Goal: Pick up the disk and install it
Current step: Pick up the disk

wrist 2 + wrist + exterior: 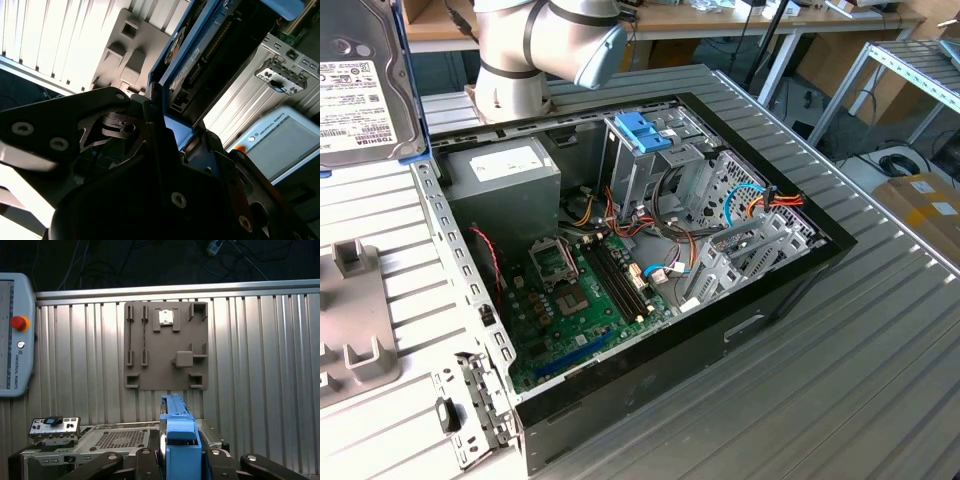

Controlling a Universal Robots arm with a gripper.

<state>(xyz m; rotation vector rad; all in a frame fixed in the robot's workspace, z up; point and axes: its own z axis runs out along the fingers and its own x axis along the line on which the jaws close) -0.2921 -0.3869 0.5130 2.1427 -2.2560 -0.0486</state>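
**Disk clamped, jam risk ahead**

The open computer case [650, 250] lay off to one side of the gripper [179, 456], its drive cage [645, 165] crowded by cables [780, 203]. The disk [180, 435] sat clamped between the gripper's closed-in jaws by its blue frame. Any tilt in that hold could probably jam it against the cage.

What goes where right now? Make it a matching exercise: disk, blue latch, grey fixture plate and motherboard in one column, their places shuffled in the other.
Things:
1. the disk
2. blue latch
3. grey fixture plate
4. motherboard

Places:
a. on the floor of the open case
b. clamped in the gripper, clear of the table
c. atop the metal cage
d. lying on the ribbed table beside the case

Pairs: 1-b, 2-c, 3-d, 4-a
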